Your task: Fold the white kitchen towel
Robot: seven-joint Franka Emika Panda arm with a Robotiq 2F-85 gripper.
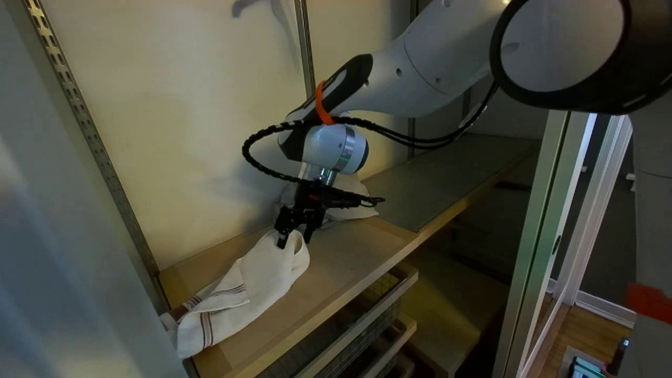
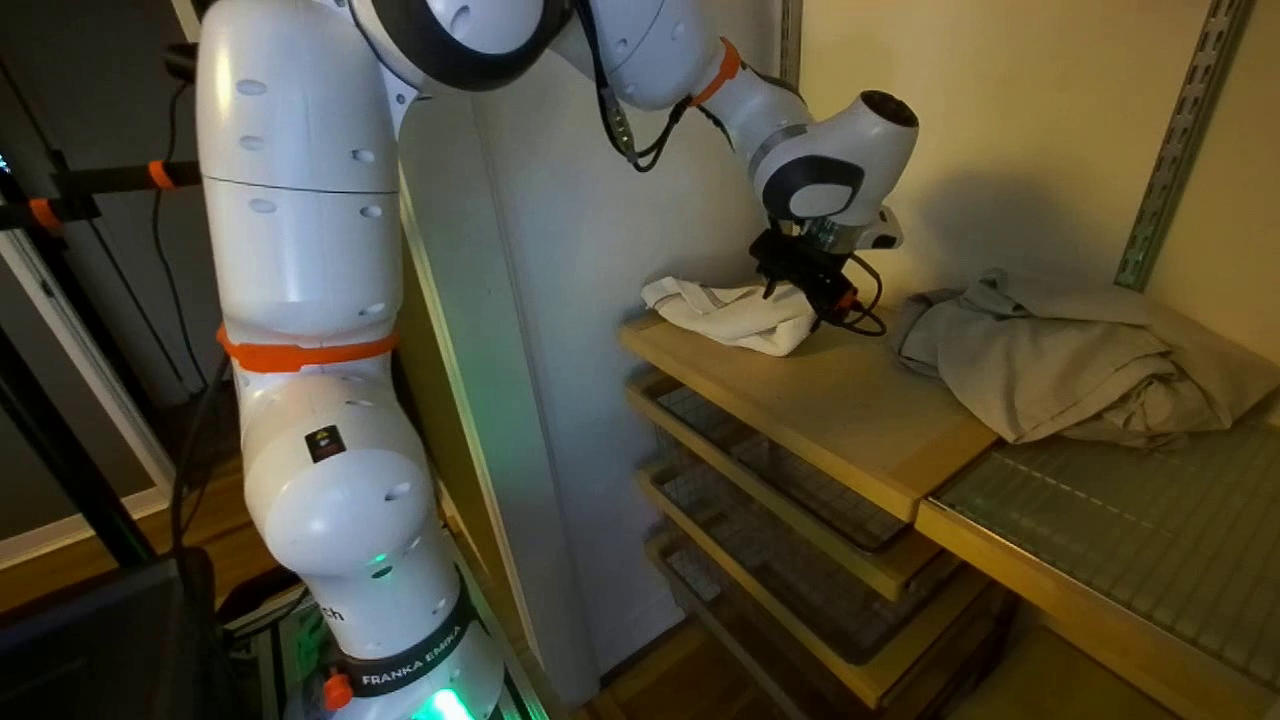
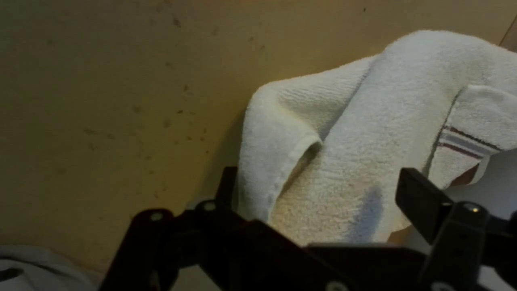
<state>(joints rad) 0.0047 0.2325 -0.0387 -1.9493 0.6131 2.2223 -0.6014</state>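
The white kitchen towel [image 1: 262,283] with dark and reddish stripes lies bunched lengthwise on the wooden shelf, with a fold curled over at its near-gripper end. It also shows in an exterior view [image 2: 735,315] and in the wrist view [image 3: 363,129], where a folded-over edge and a striped corner are visible. My gripper [image 1: 295,241] points down at the towel's end, and it also shows in an exterior view [image 2: 793,306]. In the wrist view the gripper [image 3: 319,171] has its fingers wide apart, with towel fabric lying between and below them. Whether the fingertips touch the towel is unclear.
The wooden shelf [image 1: 346,257] has a front edge above pull-out wire baskets [image 2: 800,500]. A crumpled grey cloth [image 2: 1070,360] lies behind the gripper, beside a greenish ribbed shelf surface [image 2: 1120,530]. A wall [image 1: 210,131] stands close behind, and a pale panel [image 1: 68,236] borders the towel's far end.
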